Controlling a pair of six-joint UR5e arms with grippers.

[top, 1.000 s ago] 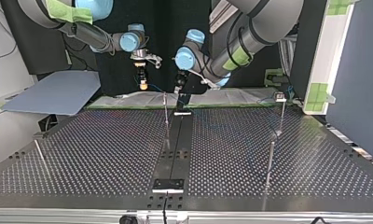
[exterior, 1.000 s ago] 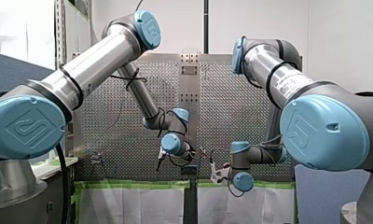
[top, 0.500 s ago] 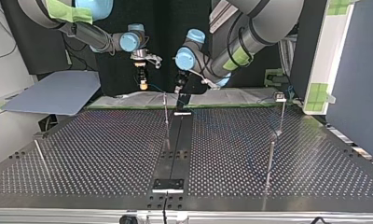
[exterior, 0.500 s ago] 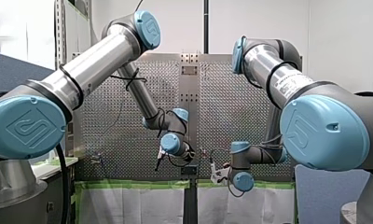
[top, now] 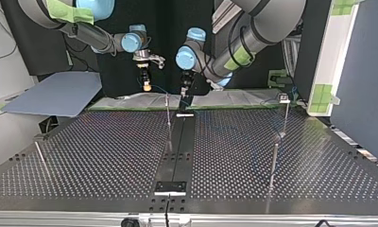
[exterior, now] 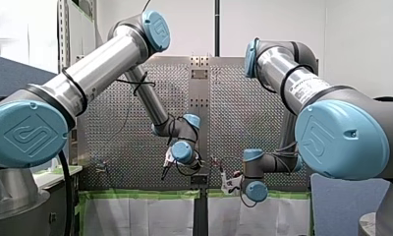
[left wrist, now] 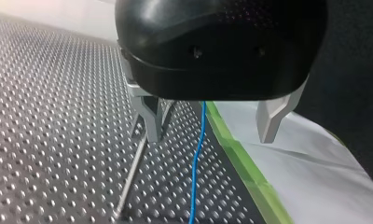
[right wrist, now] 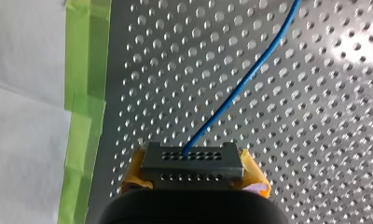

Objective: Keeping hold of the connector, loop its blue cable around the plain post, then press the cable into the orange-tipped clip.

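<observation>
Hold tight with my right gripper (right wrist: 194, 179), yellow pads (right wrist: 134, 173) clamped on the connector (right wrist: 191, 161) near the green tape (right wrist: 84, 93). Swing the blue cable (right wrist: 240, 84) slowly round the plain post (top: 168, 118), likely that thin rod. Points long and straight away from the connector, passing between my left gripper's (left wrist: 210, 123) wide-apart fingers (left wrist: 149, 116).

Top view: post (top: 168, 120) on the tabletop (top: 107, 156) — right gripper (top: 146, 87) to its left, left gripper (top: 185, 100) to its right. Cable (right wrist: 240, 88) runs from the connector (right wrist: 191, 161) in the right gripper, between the left gripper's fingers (left wrist: 153, 126).
</observation>
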